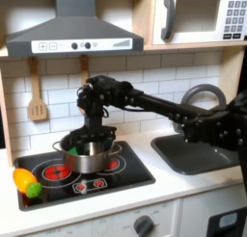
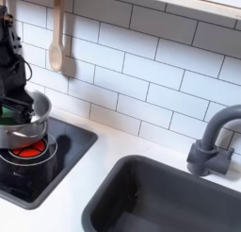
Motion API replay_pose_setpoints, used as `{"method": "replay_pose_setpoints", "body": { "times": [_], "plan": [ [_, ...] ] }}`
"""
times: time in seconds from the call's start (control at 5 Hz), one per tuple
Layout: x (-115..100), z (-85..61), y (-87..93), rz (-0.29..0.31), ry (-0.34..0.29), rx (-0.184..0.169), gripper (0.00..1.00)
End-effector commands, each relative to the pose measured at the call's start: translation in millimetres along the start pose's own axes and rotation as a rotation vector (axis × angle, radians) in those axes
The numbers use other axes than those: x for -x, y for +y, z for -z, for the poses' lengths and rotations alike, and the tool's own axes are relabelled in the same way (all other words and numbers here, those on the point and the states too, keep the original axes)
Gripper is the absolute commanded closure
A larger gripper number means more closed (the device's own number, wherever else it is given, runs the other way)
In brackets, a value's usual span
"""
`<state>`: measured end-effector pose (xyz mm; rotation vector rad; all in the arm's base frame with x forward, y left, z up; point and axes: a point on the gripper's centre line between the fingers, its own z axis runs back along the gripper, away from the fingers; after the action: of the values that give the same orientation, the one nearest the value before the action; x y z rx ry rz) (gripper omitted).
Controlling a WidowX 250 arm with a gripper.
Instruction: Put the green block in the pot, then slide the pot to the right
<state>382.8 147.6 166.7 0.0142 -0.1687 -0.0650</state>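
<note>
The pot is shiny steel and stands on the black hob, partly over the right burner; in the second exterior view the pot is at the left edge. The green block shows as a small bright patch at the pot's left rim in the first exterior view, and the green block lies just inside the rim in the second exterior view. My gripper points down over the pot's mouth, reaching in from the first exterior view's right. In the second exterior view my gripper is cut by the left edge, its fingers reaching into the pot.
The hob has red burner rings. An orange toy vegetable with a green tip lies at its front left. A dark sink with a faucet lies to the right. A wooden spatula hangs on the tiled wall.
</note>
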Motion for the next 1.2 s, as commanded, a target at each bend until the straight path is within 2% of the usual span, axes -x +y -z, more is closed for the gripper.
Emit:
{"method": "replay_pose_setpoints", "body": {
  "times": [0.0,0.2,0.6,1.0],
  "plan": [
    [7.7,-2.4,-19.4,0.036,0.007,0.019,0.0],
    [10.1,-4.8,-33.5,0.067,0.013,0.031,0.0],
    [18.2,-9.5,-47.3,0.093,0.007,0.029,0.0],
    [29.2,-10.5,-69.2,0.123,0.012,0.04,0.0]
  ]
}}
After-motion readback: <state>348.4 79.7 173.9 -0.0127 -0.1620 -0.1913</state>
